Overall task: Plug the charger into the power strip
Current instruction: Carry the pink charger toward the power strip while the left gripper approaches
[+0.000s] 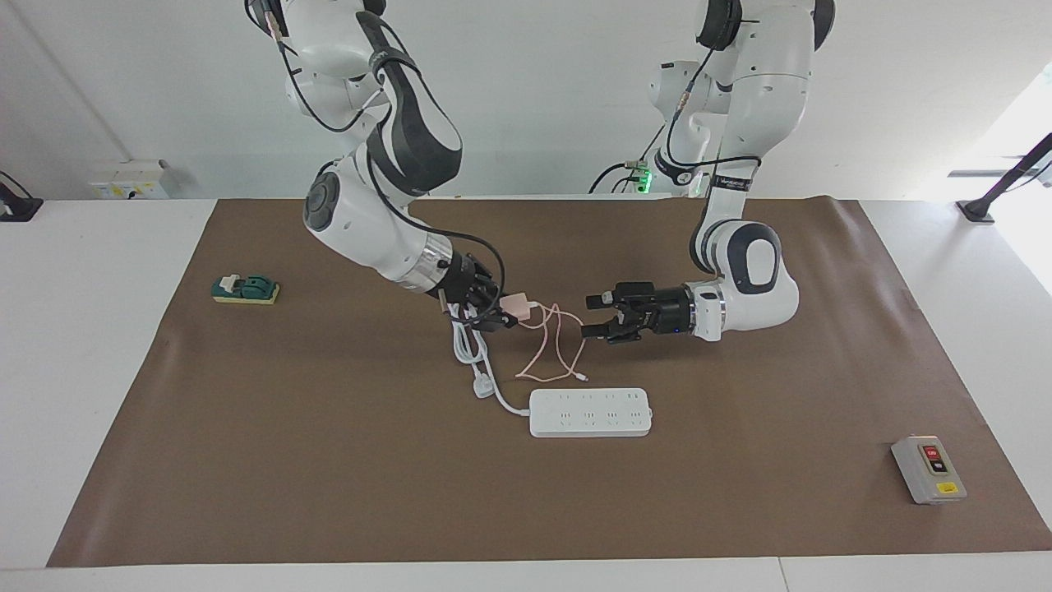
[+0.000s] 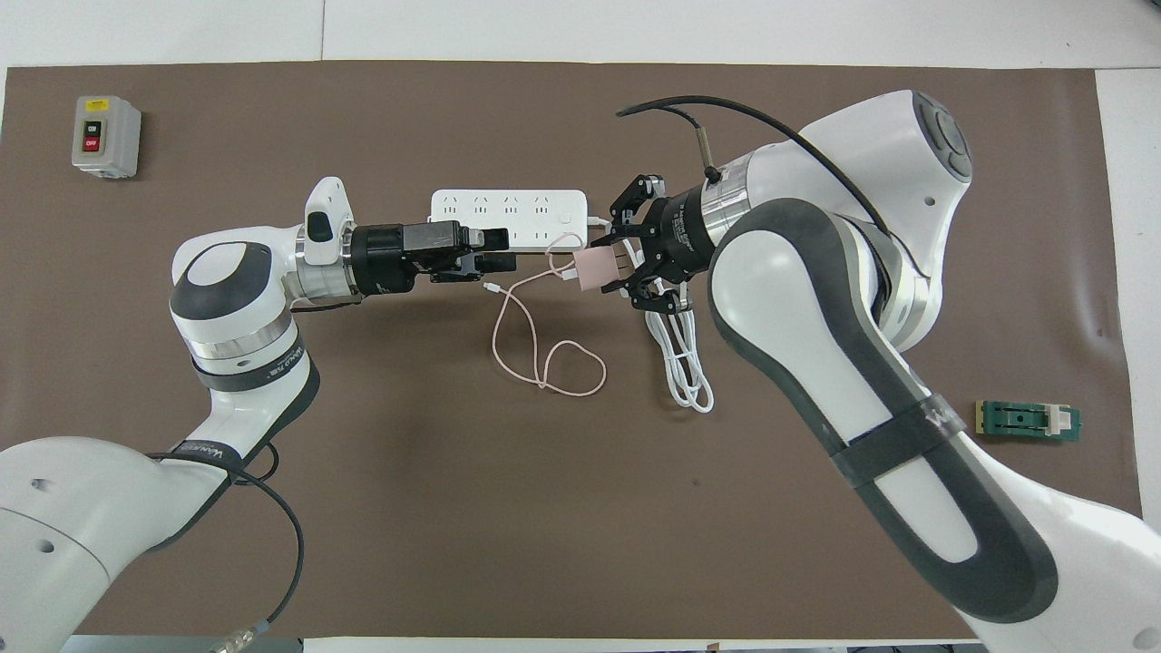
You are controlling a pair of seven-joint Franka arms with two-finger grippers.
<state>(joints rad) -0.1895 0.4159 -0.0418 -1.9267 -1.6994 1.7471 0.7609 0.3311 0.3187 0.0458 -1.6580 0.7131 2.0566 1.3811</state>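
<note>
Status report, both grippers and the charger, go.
Right gripper shut on charger, up over the coiled white cord. Left gripper open, empty, waiting in the air. Power strip unplugged, sockets unobstructed.

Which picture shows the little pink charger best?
The overhead view: the charger faces the camera, prongs visible, held in the right gripper. In the facing view the charger looks smaller, partly hidden by that gripper.

My two arms are glossy white shells with dark grey joint bands and silver wrist rings. The left gripper [image 1: 595, 316] is a blocky black unit; the right gripper [image 1: 503, 316] is black open linkwork. Black cables loop along both forearms. Green lights glow at both bases.
</note>
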